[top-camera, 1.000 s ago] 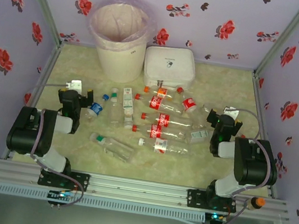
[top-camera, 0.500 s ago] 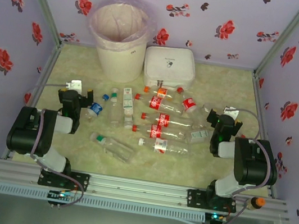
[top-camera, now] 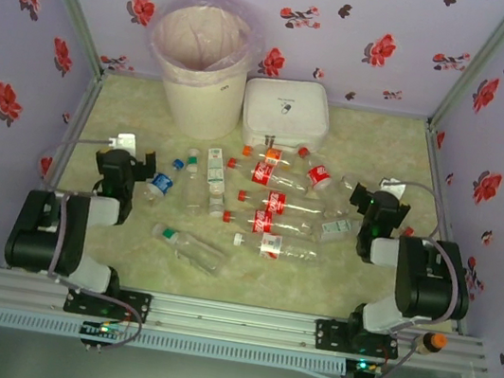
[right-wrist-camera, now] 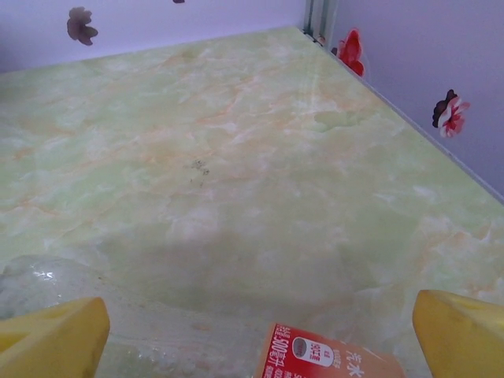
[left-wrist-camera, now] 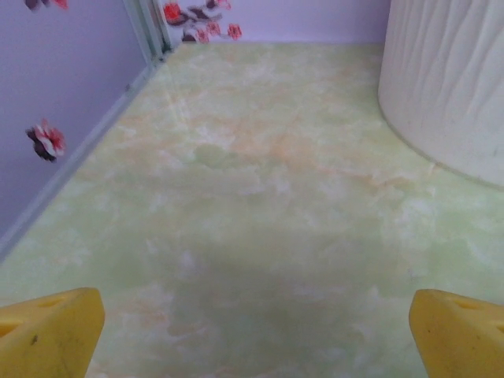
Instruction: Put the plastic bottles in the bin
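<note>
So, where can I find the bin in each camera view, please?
Top external: the bin stands at the far left of the table, beside the white case.
Left wrist: the bin's ribbed cream wall is in the upper right corner.
Right wrist: the camera faces a red-labelled bottle and the right wall.
Shared landmark: the green marbled tabletop.

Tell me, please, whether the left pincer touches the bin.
Apart: the left wrist view shows bare tabletop between the left pincer and the bin.
</note>
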`<state>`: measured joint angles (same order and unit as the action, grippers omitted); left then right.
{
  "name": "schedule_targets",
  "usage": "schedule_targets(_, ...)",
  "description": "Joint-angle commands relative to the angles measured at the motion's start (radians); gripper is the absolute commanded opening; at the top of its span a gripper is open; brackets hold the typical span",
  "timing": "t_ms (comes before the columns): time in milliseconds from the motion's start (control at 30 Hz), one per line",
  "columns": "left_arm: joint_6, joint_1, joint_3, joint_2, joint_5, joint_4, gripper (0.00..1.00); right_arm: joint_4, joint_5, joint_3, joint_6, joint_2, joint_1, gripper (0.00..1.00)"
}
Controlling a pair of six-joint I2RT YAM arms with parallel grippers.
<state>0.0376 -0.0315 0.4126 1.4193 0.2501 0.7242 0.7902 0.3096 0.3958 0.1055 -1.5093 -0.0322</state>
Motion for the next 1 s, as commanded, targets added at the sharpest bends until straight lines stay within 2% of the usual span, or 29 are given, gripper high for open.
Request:
schedule_targets(0, 0.001, 0.008, 0.054, -0.132, 0.005, -0.128, 1.0, -0.188, 0.008, 0.08, 0.023, 0.107, 0.008, 0.99)
schedule_targets(133, 0.001, 0.007, 0.132, -0.286, 0.026, -0.361, 1.0, -0.498, 0.018, 0.192, 0.103, 0.269, 0.007, 0.99)
schedule_targets(267, 0.035, -0.01, 0.206, -0.436, 0.038, -0.609, 1.0, -0.986, 0.151, 0.362, 0.385, 0.343, 0.015, 0.99)
schedule_targets(367, 0.104, -0.028, 0.255, -0.525, 0.051, -0.771, 1.0, -1.198, 0.065, 0.445, 0.55, 0.323, 0.066, 0.99)
schedule_targets(467, 0.125, -0.084, 0.316, -0.571, 0.038, -0.911, 1.0, -1.258, -0.098, 0.491, 0.673, 0.286, 0.137, 0.99)
schedule_targets(567, 0.133, -0.169, 0.404, -0.567, 0.035, -1.052, 1.0, -1.228, -0.228, 0.489, 0.822, 0.274, 0.205, 0.99)
schedule_targets(733, 0.159, -0.302, 0.488, -0.55, 0.039, -1.182, 1.0, -1.249, -0.27, 0.468, 0.942, 0.273, 0.252, 0.99)
schedule_targets(967, 0.2, -0.378, 0.506, -0.511, 0.044, -1.174, 1.0, -1.083, -0.376, 0.381, 1.056, 0.202, 0.294, 0.99)
